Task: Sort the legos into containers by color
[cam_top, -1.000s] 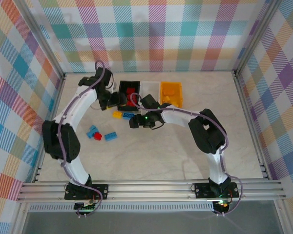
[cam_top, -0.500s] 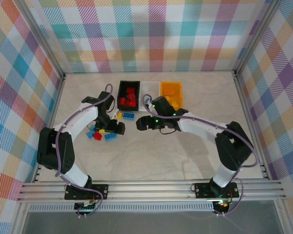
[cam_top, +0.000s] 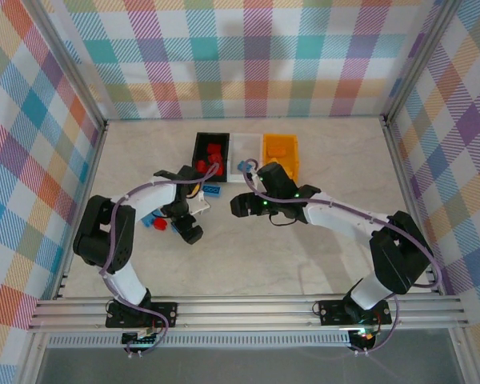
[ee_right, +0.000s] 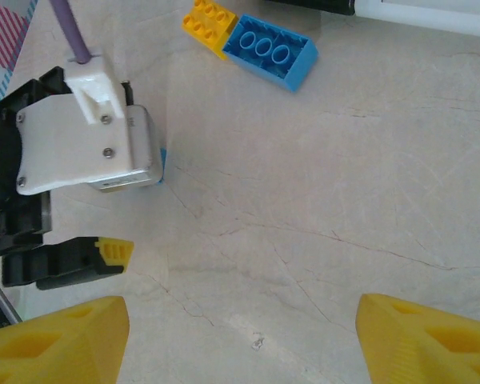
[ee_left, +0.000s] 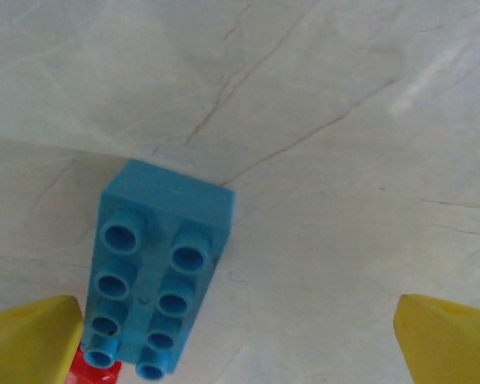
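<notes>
My left gripper [cam_top: 189, 230] hangs open low over the table, yellow fingertips [ee_left: 28, 340] spread wide. A light blue lego [ee_left: 160, 268] lies flat on the table just inside its left finger, a red lego [ee_left: 96, 370] peeking from under it. My right gripper [cam_top: 237, 205] is open over bare table with nothing in it [ee_right: 240, 340]. A blue lego [ee_right: 270, 50] touching a yellow one [ee_right: 210, 22] lies ahead of it, near the containers. The black bin [cam_top: 198, 160] holds red legos, the white bin [cam_top: 245, 144] a blue one, and the yellow-orange bin [cam_top: 280, 148] stands beside them.
More loose legos, blue [cam_top: 150, 218] and red [cam_top: 160, 226], lie left of my left gripper. The left gripper's white body [ee_right: 80, 136] shows close by in the right wrist view. Checked walls and metal rails [cam_top: 248, 308] enclose the marble table.
My left gripper left the black bin, came down to the loose legos at the left and opened wide. My right gripper shifted slightly right, still open.
</notes>
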